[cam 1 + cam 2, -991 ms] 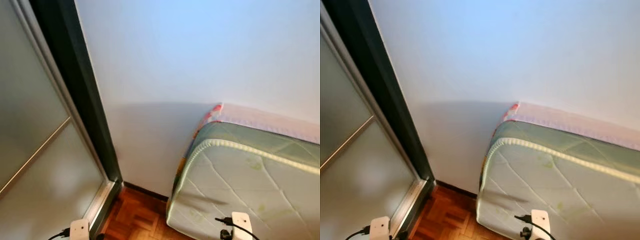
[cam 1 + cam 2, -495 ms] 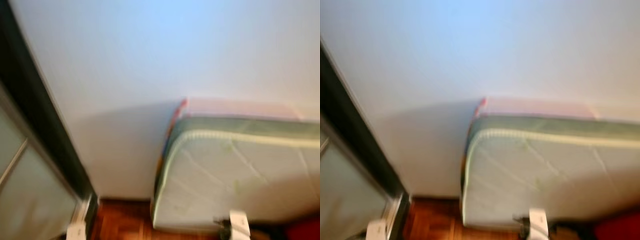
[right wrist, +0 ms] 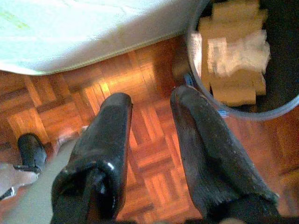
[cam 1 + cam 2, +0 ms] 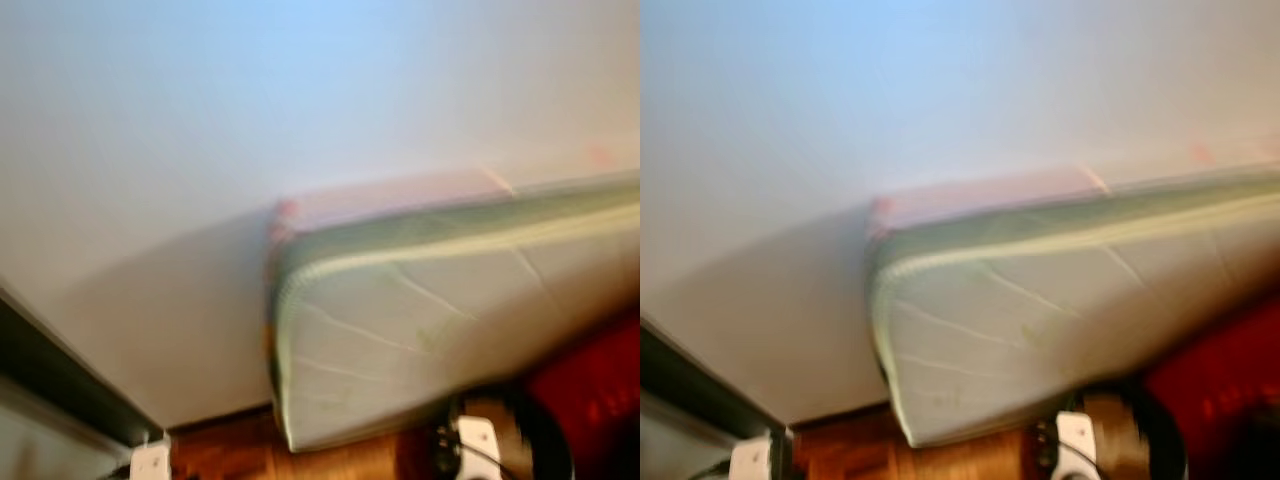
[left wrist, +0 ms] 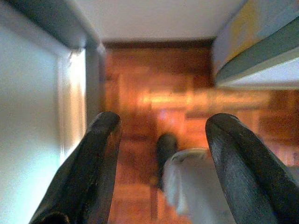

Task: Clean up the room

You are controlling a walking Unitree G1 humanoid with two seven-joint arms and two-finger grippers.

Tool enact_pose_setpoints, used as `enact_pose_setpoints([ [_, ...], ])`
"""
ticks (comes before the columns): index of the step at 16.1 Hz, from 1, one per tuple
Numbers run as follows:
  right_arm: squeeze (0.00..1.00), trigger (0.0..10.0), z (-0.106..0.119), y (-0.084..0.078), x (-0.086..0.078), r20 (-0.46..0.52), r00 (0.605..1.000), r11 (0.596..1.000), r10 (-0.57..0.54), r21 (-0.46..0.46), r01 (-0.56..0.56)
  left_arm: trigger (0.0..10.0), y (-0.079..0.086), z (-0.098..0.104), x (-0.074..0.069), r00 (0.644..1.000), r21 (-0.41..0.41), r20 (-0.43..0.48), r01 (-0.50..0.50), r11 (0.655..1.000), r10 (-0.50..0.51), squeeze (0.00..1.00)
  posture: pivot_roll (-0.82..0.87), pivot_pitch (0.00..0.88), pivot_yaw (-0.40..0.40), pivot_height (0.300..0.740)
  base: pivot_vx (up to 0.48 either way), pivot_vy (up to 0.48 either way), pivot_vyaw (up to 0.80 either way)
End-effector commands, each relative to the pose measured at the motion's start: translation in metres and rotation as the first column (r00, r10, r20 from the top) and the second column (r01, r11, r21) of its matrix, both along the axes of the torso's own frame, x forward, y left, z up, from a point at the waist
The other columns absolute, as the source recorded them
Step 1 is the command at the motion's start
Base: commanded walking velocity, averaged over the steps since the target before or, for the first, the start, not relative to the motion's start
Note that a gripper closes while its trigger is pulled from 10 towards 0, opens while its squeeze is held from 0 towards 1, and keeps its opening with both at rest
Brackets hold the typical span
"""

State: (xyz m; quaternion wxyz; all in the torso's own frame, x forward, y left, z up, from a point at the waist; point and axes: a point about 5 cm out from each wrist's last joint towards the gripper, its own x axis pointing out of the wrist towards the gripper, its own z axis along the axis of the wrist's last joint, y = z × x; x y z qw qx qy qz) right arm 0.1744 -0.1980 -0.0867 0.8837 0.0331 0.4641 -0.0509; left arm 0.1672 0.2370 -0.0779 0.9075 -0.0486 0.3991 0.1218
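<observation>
Two claws low over wood parquet floor (image 3: 140,140), both idle. Left claw (image 5: 161,161) spread wide, nothing between fingers (image 5: 88,172); beneath it parquet, a dark shoe-like shape (image 5: 166,149) w/ pale cloth (image 5: 196,186) beside it — too blurred to identify. Pale sliding panel w/ dark frame (image 5: 60,28) along one side of that view, mattress corner (image 5: 252,42) on the other. Right claw (image 3: 152,149) released too, fingers (image 3: 103,149) apart w/ bare parquet in the gap. Near its tip a grey round bin (image 3: 243,112) holding brown cardboard & whitish paper scraps (image 3: 233,51), prob. trash. Head views smeared: white wall (image 4: 250,100) up top, pale green quilted mattress (image 4: 400,340) standing on edge against wall, pink-patterned layer (image 4: 390,195) behind it. Red blurry mass (image 4: 590,390) to robot's right of mattress; dark bin rim (image 4: 535,440) just below.
</observation>
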Motion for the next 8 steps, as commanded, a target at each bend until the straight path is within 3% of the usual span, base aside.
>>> enact_pose_setpoints([
  [1,0.00,10.0,0.029,-0.007,0.053,0.055,0.998,0.995,-0.044,0.096,0.038,10.0,-0.012,-0.003,0.006,0.981,0.022,-0.124,0.156,0.988,-0.152,0.00,0.05,0.000,0.006,0.740,0.000,0.000,-0.75],
  [8,0.00,10.0,0.027,0.003,0.055,0.054,0.993,0.988,-0.102,0.125,0.095,10.0,-0.003,0.002,0.014,0.977,0.055,-0.117,0.184,0.981,-0.177,0.00,0.04,0.000,0.066,0.740,0.000,0.000,-0.75],
])
